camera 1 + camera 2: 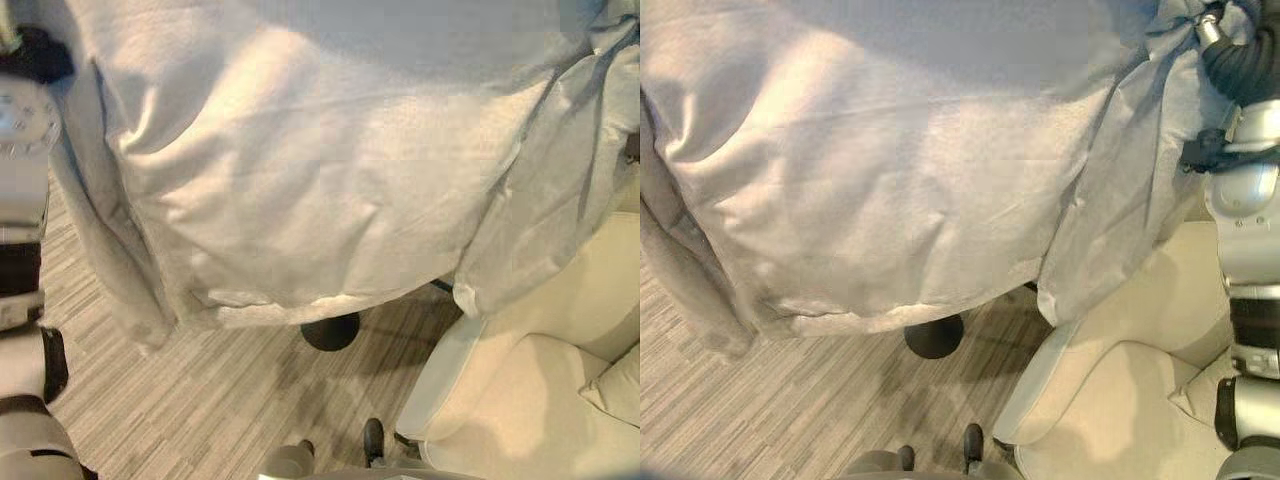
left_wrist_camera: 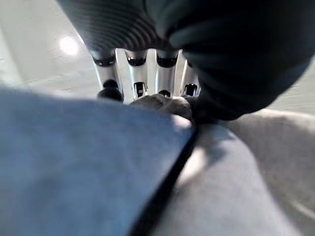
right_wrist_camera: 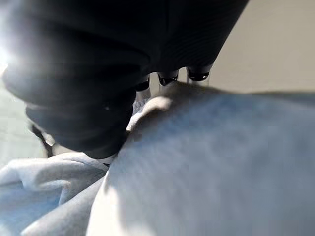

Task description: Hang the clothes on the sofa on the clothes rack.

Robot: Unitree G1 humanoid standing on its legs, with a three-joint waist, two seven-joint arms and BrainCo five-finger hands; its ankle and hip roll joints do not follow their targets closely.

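You have the big pale grey garment (image 1: 300, 170) held up high in front of you, spread wide between both arms. It hangs down like a curtain, with its long side running from your left to your right. Its bottom edge hangs well above the striped wood floor (image 1: 200, 400).

Your left robot hand (image 2: 147, 81) is at the top left of the cloth. Its fingers curl over a fold of the fabric, so it looks shut on the garment. Your right robot hand (image 3: 172, 76) is at the top right. Its dark fingertips press into a bunched edge of the cloth, so it seems to grip there too.

The cream sofa (image 1: 540, 380) sits low on your right, just beside the hanging sleeve. A round black base (image 1: 330, 330) peeks out on the floor under the middle of the cloth. It may be the foot of the clothes rack, but the cloth hides the rest, so you cannot tell.

The cloth blocks your look ahead. I think the rack stands right behind it, so move forward slowly and keep the sleeve off the sofa
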